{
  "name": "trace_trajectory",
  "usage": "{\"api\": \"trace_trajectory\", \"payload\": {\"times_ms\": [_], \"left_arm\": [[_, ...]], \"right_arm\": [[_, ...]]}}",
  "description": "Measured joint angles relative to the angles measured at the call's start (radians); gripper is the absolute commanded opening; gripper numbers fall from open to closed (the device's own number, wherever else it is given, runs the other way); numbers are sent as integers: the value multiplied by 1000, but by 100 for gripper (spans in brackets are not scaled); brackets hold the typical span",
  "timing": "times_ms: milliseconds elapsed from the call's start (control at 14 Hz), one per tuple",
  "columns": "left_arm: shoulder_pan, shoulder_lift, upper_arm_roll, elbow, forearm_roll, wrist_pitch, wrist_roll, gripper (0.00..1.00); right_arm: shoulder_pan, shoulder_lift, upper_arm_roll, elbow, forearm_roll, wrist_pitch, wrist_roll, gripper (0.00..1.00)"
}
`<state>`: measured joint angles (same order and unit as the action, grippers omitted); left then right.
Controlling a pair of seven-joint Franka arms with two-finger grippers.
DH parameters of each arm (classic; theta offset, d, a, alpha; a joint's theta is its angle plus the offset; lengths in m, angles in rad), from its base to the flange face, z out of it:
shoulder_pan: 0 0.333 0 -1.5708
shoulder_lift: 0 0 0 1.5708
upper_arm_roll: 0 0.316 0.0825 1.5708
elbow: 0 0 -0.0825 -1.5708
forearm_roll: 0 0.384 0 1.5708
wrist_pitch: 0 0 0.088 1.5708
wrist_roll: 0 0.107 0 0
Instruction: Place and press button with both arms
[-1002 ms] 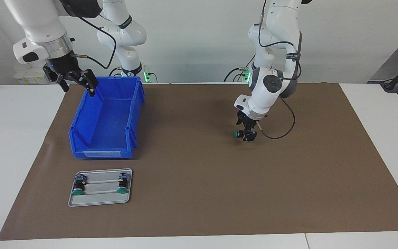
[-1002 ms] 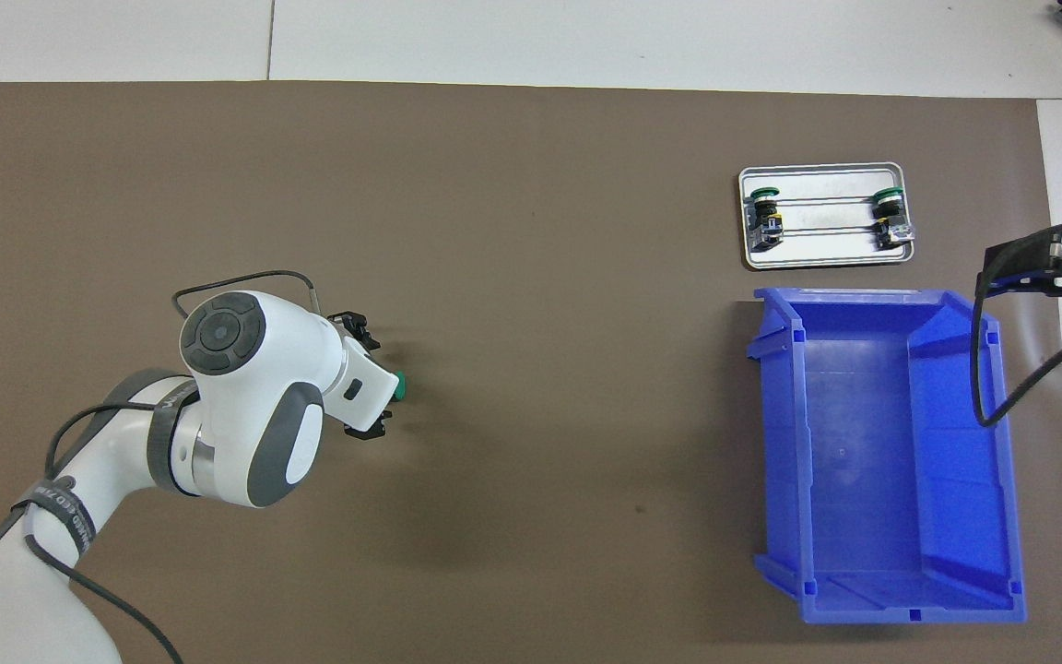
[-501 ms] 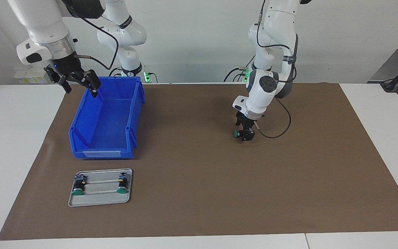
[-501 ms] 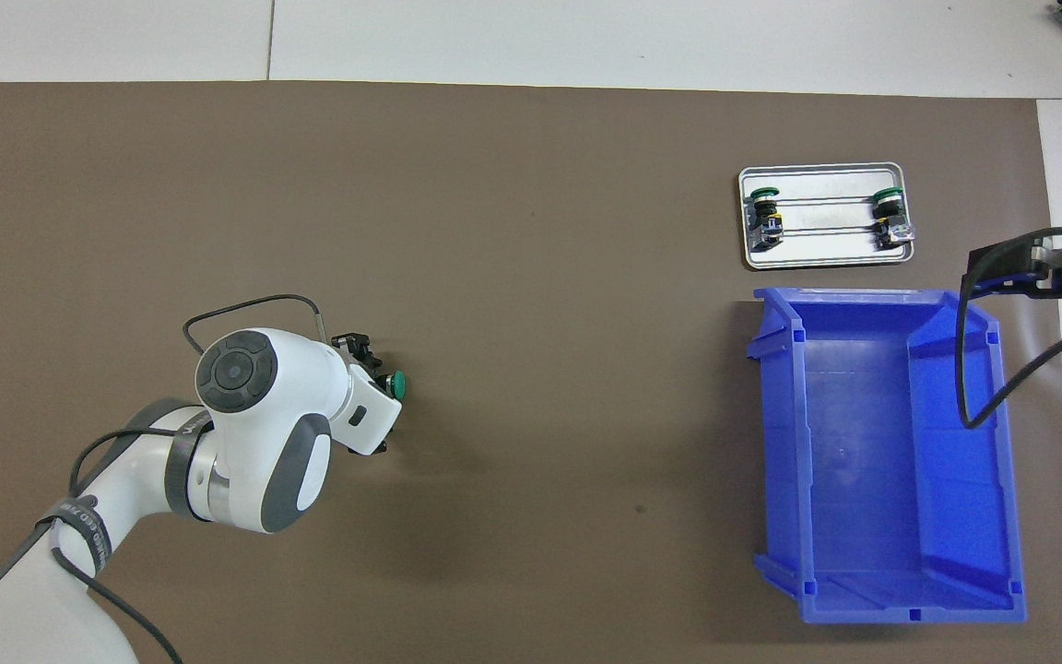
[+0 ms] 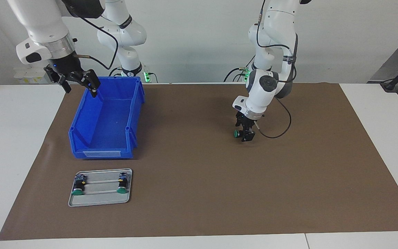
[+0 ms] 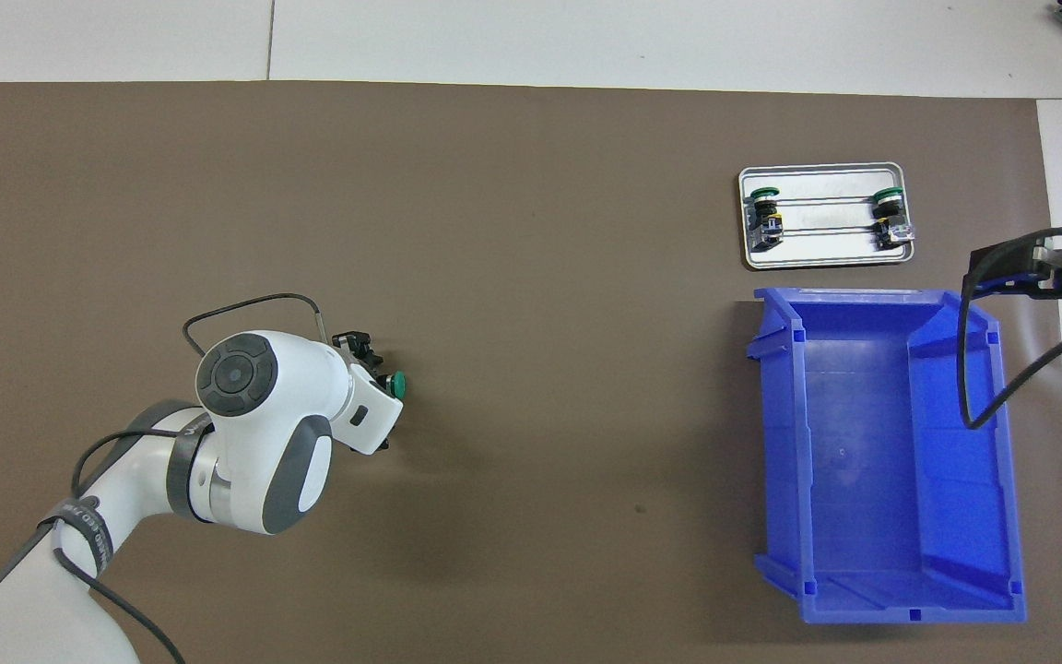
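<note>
Left gripper (image 5: pixel 246 134) is open around the button (image 5: pixel 236 133), green cap sideways, low over bare mat (image 5: pixel 199 180) near the left arm's end. Right gripper (image 5: pixel 78 80), fingers spread, hangs over the blue bin's (image 5: pixel 97 145) rim. Tray (image 5: pixel 98 200) holding two more buttons (image 5: pixel 77 189) lies just beside the bin, farther from the robots.
</note>
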<state>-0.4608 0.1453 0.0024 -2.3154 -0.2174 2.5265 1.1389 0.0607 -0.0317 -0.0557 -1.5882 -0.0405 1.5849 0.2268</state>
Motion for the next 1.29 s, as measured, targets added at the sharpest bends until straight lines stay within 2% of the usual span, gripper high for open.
{"api": "trace_trajectory", "payload": {"times_ms": [501,716,859,1217,1288], "left_arm": [[-21,1,0,-1,-1,19,-19,95],[-32,11,0,-2,-1,27,-25,80],[-34,11,1,-2,-1,32,-28,64],[-41,9,4,0,-1,45,-37,41],[-41,9,4,0,-1,48,-37,33]], "right_arm": [[0,0,0,0,0,0,0,100],[0,0,0,0,0,0,0,100],[0,0,0,0,0,0,0,100],[0,0,0,0,0,0,0,100],[0,0,0,0,0,0,0,100]]}}
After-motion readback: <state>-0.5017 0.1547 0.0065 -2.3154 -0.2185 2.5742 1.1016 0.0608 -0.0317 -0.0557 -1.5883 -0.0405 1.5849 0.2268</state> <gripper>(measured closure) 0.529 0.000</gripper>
